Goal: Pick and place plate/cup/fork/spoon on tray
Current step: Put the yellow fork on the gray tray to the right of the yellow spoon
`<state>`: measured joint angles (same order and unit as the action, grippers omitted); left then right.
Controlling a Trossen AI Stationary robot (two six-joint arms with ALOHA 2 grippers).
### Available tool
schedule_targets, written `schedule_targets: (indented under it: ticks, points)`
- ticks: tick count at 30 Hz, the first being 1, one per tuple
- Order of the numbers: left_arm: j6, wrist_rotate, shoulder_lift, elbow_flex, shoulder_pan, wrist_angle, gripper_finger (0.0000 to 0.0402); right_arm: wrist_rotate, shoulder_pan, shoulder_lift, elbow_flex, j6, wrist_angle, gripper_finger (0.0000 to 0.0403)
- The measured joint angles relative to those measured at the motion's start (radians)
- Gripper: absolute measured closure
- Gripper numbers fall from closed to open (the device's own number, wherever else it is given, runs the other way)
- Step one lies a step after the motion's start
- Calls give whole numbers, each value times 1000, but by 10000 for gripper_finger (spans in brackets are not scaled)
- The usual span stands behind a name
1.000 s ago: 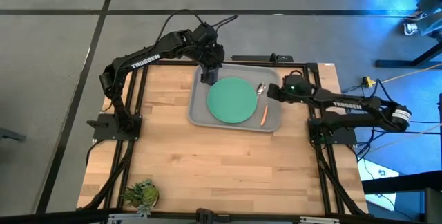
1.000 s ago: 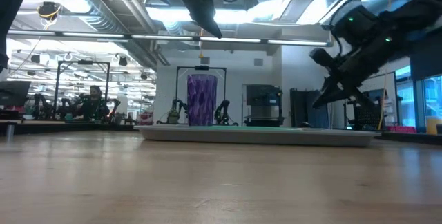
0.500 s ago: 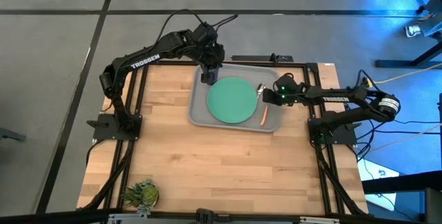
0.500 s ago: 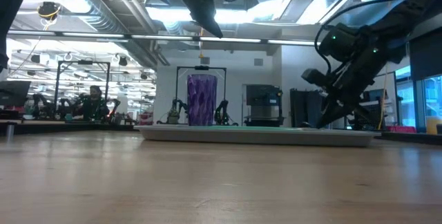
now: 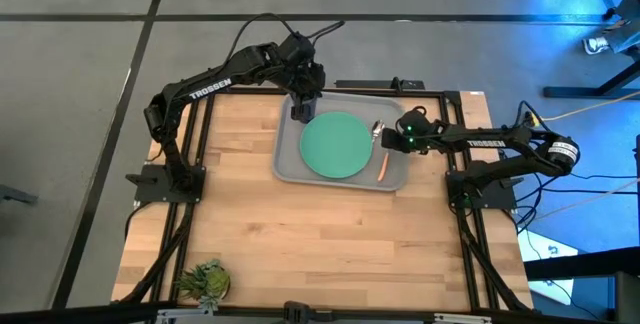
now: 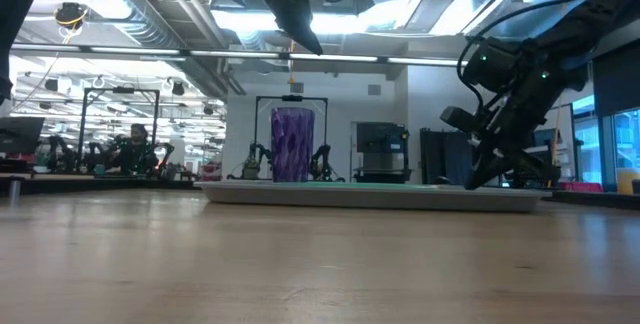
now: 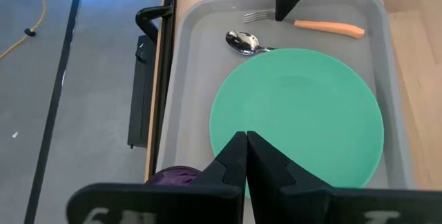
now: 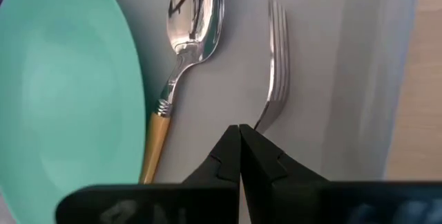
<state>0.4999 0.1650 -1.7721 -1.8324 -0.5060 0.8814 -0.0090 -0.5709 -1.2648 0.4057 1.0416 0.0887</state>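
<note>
**A:** Where do you stand with the fork [image 8: 275, 72]?

**B:** Take the tray [image 5: 288, 160] as your landmark. The fork lies inside it, along the rim on the right arm's side. The spoon [image 8: 186, 37] lies just beside it, roughly parallel and a little apart, and the plate [image 5: 336, 145] fills the tray's middle with the spoon's handle running under or against its edge. The cup [image 6: 292, 144] stands at the tray's far corner on the left arm's side.

**A:** And the right gripper [image 8: 239, 131]?

**B:** It is low over that same rim of the tray, right above the fork where the neck meets the handle. Its fingers are pressed together. In the right wrist view the closed tips cover the neck, so you cannot tell whether they pinch the fork or only rest on it.

**A:** Which way does the fork run from those tips?

**B:** Its long axis follows the tray's rim. The tines reach straight ahead of the fingers, and the handle trails back beneath the gripper, towards the tray's near edge.

**A:** Could the left arm help?

**B:** The left gripper [image 7: 246, 141] hangs clenched and empty above the cup's corner, across the plate from the fork. Your right arm is far the nearer. I judge all four pieces are already on the tray.
</note>
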Motion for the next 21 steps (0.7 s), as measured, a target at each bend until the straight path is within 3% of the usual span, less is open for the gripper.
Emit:
schedule_targets:
  ticks: [8, 13, 18, 21]
  points:
    - [0, 0, 0, 0, 0, 0, 401, 15, 0, 0, 0, 0, -1, 397]
    - [0, 0, 0, 0, 0, 0, 401, -55, 8, 20, 0, -2, -18, 397]
    - [0, -9, 0, 0, 0, 0, 401, -70, 54, 59, 1, -104, -12, 396]
    - [0, -26, 0, 0, 0, 0, 401, -66, 68, 78, 1, -70, 11, 396]
